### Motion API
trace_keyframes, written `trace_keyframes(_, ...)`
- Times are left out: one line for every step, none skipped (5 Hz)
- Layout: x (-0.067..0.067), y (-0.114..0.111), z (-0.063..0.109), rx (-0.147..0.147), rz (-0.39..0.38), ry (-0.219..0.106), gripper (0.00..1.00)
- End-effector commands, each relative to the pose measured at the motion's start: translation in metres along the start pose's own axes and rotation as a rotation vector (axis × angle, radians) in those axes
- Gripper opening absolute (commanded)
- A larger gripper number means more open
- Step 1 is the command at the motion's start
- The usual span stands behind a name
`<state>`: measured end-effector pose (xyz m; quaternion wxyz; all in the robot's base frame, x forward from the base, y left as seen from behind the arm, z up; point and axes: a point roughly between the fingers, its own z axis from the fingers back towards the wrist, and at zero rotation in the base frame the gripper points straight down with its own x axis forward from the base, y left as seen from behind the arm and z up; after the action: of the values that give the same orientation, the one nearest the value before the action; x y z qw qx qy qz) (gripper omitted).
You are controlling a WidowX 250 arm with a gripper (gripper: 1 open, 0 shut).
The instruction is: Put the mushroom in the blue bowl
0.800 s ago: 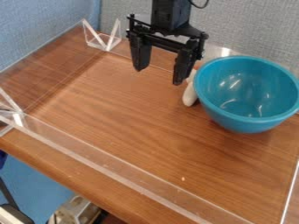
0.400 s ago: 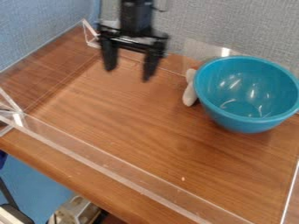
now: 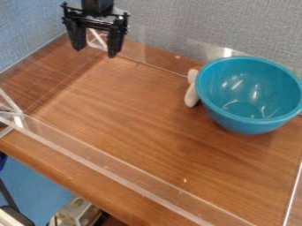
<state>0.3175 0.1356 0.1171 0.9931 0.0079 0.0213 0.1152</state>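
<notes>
The mushroom [image 3: 190, 88], a small cream-white stubby piece, lies on the wooden table just left of the blue bowl [image 3: 249, 94], close against its outer wall. The bowl is a large glossy teal one at the right side, with nothing inside. My gripper [image 3: 95, 41] hangs at the far left back corner, pointing down, its two black fingers spread open with nothing between them. It is well away from the mushroom, to the left.
A clear acrylic wall [image 3: 71, 157] rims the wooden table [image 3: 130, 115] along the front and sides. A blue-grey wall stands behind the table. White bracket pieces [image 3: 10, 113] sit at the left edge.
My open gripper has travelled left along the back of the table, from beside the bowl to the far left corner. The mushroom and bowl have stayed put.
</notes>
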Motion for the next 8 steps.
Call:
trace_keyframes(0.015,0.009,0.020,0.022,-0.017,-0.075,1.00)
trace_keyframes(0.029,0.023,0.010,0.029,0.005,-0.081,1.00)
trace_keyframes(0.045,0.037,-0.001,0.039,0.024,-0.091,1.00)
trace_keyframes(0.056,0.047,0.006,0.050,0.032,-0.101,1.00)
trace_keyframes(0.065,0.049,0.012,0.056,0.037,-0.114,1.00)
trace_keyframes(0.074,0.044,0.007,0.060,0.033,-0.124,1.00)
trace_keyframes(0.082,0.037,0.001,0.062,0.025,-0.132,1.00)
trace_keyframes(0.101,0.032,-0.009,0.064,-0.001,-0.141,1.00)
